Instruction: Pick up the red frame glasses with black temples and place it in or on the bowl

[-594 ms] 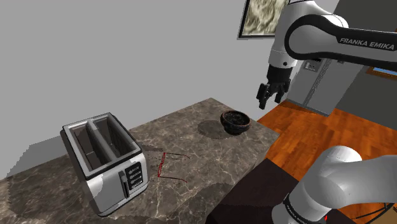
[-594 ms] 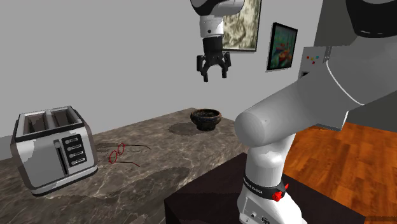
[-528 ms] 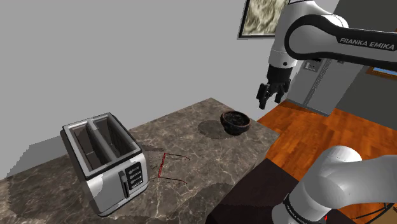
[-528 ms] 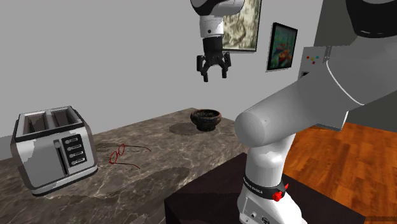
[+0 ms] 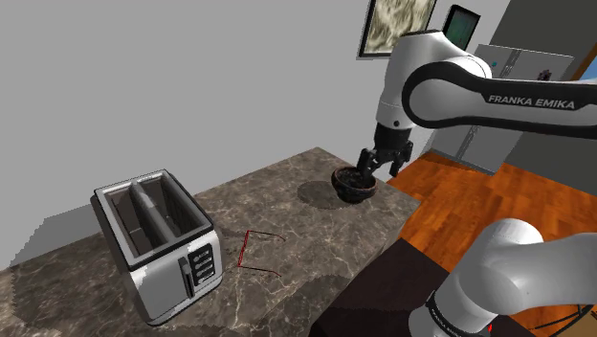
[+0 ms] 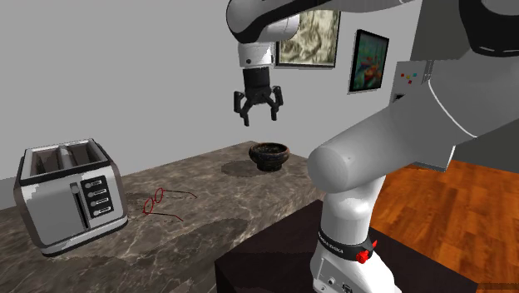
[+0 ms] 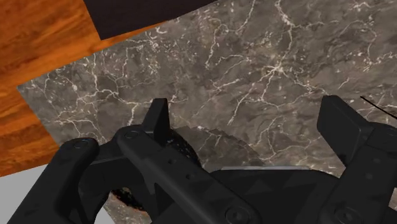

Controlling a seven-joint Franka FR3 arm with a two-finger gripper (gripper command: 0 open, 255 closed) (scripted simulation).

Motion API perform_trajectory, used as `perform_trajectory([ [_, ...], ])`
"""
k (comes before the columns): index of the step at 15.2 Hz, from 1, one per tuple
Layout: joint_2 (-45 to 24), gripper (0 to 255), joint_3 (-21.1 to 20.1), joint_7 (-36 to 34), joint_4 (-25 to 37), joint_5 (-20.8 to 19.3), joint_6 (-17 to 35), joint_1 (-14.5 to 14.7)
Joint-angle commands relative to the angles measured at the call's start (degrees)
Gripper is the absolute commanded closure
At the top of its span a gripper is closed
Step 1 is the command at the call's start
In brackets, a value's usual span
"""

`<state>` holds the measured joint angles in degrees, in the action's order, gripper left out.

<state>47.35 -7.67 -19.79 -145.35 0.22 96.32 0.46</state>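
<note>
**Empty hand near the bowl, glasses waiting by the toaster**

From the shoulder view, the gripper (image 5: 381, 169) hangs with its fingers spread and nothing between them, close above the dark bowl (image 5: 354, 184). The red-framed glasses (image 5: 251, 251) lie on the marble counter (image 5: 316, 244), well apart from the gripper and just beside the toaster (image 5: 158, 239).

In the second exterior view the gripper (image 6: 258, 115) looks higher, up over the bowl (image 6: 269, 155) and clear of it. The glasses (image 6: 154, 201) rest with their temples unfolded.

In the wrist view the fingers (image 7: 158, 118) stand wide over bare counter, with the bowl (image 7: 182, 147) behind one of them.

The worry, to my eye, is the frame. It is thin and lies flat, so the fingertips may scrape the stone or pinch only a temple, and the glasses could twist loose. Coming in from the toaster's side could also bump the toaster.
</note>
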Motion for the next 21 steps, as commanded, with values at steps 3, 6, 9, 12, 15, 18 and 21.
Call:
perform_trajectory([
  [3, -2.74, 0, -5.57, -7.79, -2.35, 3.43, 6.48, 0.9],
  [6, -6.07, 0, -9.92, -13.54, -3.1, 5.45, 11.59, 1.26],
  [9, -10.47, 0, -14.39, -19.44, -2.91, 6.71, 16.83, 1.13],
  [12, -15.82, 0, -19.03, -25.64, -1.78, 6.89, 22.02, 0.3],
  [15, -21.99, 0, -23.89, -32.42, 0.27, 5.57, 26.92, -1.39],
  [18, -28.97, 0, -28.94, -40.19, 3.2, 2.12, 31.26, -3.92],
  [21, -36.98, 0, -33.95, -49.52, 7.05, -4.23, 34.57, -7.0],
])
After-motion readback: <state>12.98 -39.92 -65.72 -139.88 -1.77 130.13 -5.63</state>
